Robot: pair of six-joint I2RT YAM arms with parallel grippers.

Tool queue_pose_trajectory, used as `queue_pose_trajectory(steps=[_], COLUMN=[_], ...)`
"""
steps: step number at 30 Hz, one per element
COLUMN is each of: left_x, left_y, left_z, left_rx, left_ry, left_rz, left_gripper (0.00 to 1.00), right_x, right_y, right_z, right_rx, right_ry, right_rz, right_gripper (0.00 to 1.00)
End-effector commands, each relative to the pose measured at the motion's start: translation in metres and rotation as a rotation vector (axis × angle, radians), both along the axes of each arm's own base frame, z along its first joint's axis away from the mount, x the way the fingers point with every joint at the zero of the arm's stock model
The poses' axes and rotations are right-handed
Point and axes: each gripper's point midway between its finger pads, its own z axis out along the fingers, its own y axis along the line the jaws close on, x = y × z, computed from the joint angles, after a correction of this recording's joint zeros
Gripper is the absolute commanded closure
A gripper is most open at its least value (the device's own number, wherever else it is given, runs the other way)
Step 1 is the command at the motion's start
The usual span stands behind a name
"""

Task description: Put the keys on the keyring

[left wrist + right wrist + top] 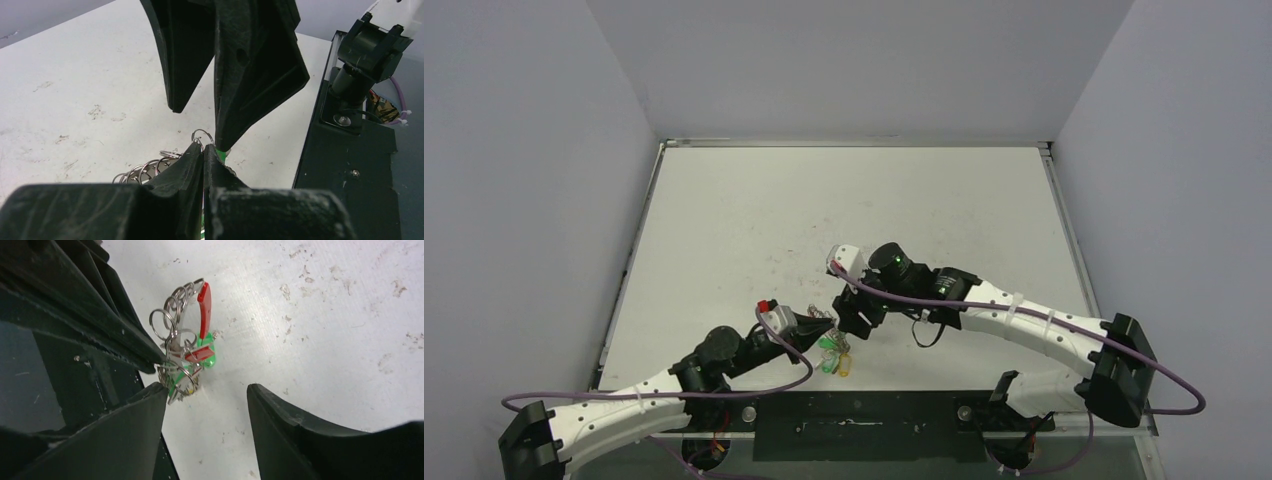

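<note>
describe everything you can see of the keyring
The keyring is a bunch of silvery wire loops with a red curved plastic segment. It hangs above the white table near its front edge, green-headed keys bunched at one end. The left gripper is shut on one small loop; the right gripper hangs open above it.

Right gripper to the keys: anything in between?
Nothing: right wrist view shows bare table between the open right gripper and the keys.
</note>
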Motion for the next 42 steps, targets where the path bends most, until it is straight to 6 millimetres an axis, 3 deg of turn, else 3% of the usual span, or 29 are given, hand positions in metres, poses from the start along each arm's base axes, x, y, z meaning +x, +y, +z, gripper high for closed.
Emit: queue_pose_trajectory(steps=[1, 4, 9, 20, 26, 42], left_x=[0.000, -0.001, -0.002, -0.016, -0.024, -0.026], left_y=[0.000, 0.001, 0.003, 0.001, -0.003, -0.007], left_z=[0.033, 0.033, 0.034, 0.039, 0.042, 0.046], left_rx=[-0.108, -0.109, -0.106, -0.107, -0.112, -0.115], left_ry=[-0.040, -0.044, -0.053, -0.108, -0.123, -0.134], left_rz=[0.003, 0.004, 0.000, -0.080, -0.130, -0.155], left_gripper=[1.00, 1.00, 1.00, 1.00, 1.00, 1.00], right_x=[0.011, 0.012, 0.014, -0.019, -0.033, -0.038], right_y=[-0.002, -0.007, -0.016, -0.001, 0.014, 0.021], right_z=[0.041, 0.057, 0.072, 0.060, 0.063, 0.055], right_rx=[0.132, 0.196, 0.269, 0.345, 0.389, 0.398], right_ry=[-0.141, -0.197, -0.327, -0.510, -0.521, -0.509], right_rz=[-0.037, -0.052, -0.036, 0.361, 0.518, 0.592], right_gripper=[0.35, 0.27, 0.25, 0.36, 0.50, 0.68])
